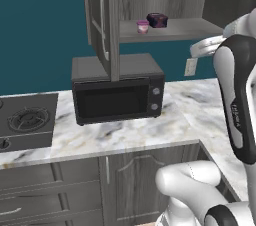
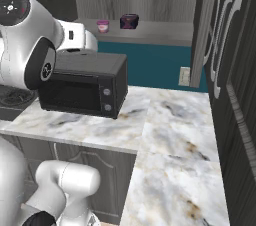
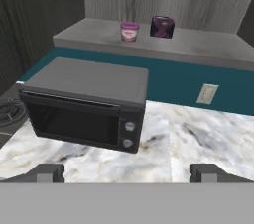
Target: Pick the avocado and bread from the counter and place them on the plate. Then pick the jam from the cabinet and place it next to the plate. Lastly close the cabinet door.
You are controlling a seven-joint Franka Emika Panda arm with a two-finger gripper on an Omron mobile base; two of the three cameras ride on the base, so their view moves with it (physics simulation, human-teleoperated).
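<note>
Cabinet (image 1: 165, 0) first: it's the dark grey wood-grain wall unit hanging right above the microwave (image 1: 117, 92), and it's standing open. On its grey inner shelf sit two things close together but not touching: a small pale cup with a pink lid (image 3: 129, 32) and a darker purple jar (image 3: 162, 27) just beside it, on the side away from the open door. The purple one looks like the jam, though the label is too small to read. The cabinet door (image 1: 102, 17) is swung out toward the room, with its long pale bowed handle showing, and its lower edge hangs in front of the microwave's top in the left base view.

Under the microwave is the counter (image 2: 175, 135), white-and-grey veined marble that wraps round a corner past the microwave. I can't spot the avocado, bread or plate on the stretch that shows. On the far side of the microwave from that corner is a dark stove top (image 1: 25, 120) with a round burner. Behind the microwave the wall is teal, with a pale wall outlet (image 3: 207, 94) low on it. Below the counter are low grey cupboards (image 1: 75, 190) with short handles.

The gripper (image 3: 127, 172) hovers out in front of the microwave, looking at it and the shelf, fingers spread wide with nothing between them.
</note>
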